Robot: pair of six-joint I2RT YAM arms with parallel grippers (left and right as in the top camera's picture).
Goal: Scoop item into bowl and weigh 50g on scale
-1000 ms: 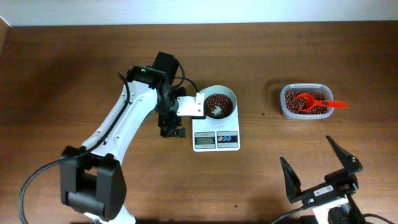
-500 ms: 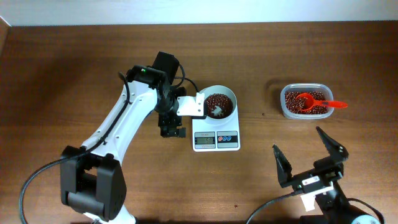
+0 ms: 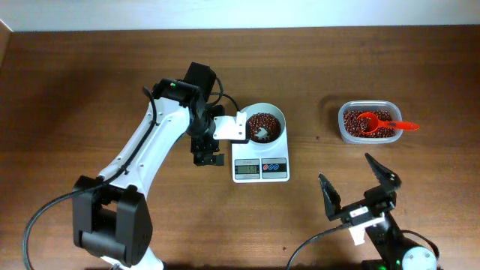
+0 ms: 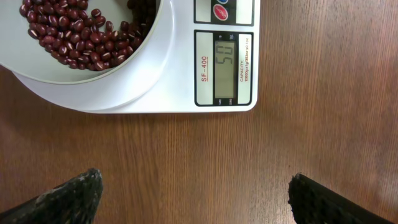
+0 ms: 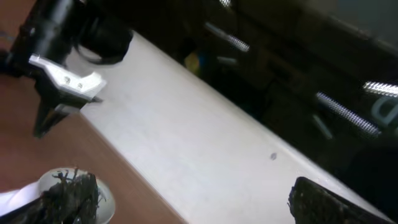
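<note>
Reddish-brown beans [image 4: 81, 37] lay in bowl [image 4: 28, 59] on scale [image 4: 180, 74]; display [image 4: 224, 68] read 50. Left gripper [image 4: 196, 193] spread wide, empty, just beside scale. Right gripper [image 3: 346, 174] agape, empty, well apart. Judgement: target met; touch nothing on scale.

Looks down on the white scale [image 4: 180, 87], with 50 on its grey display [image 4: 225, 68] and SF-400 printed alongside; finds the white bowl [image 4: 74, 73] on the scale's left part, dark red beans [image 4: 74, 34] inside; catches a red button [image 4: 221, 10] above the display; takes in the wooden table [image 4: 199, 155] under the scale; frames the left gripper [image 4: 196, 199] below the scale, black fingertips [image 4: 68, 199] spread wide, clasping nothing
</note>
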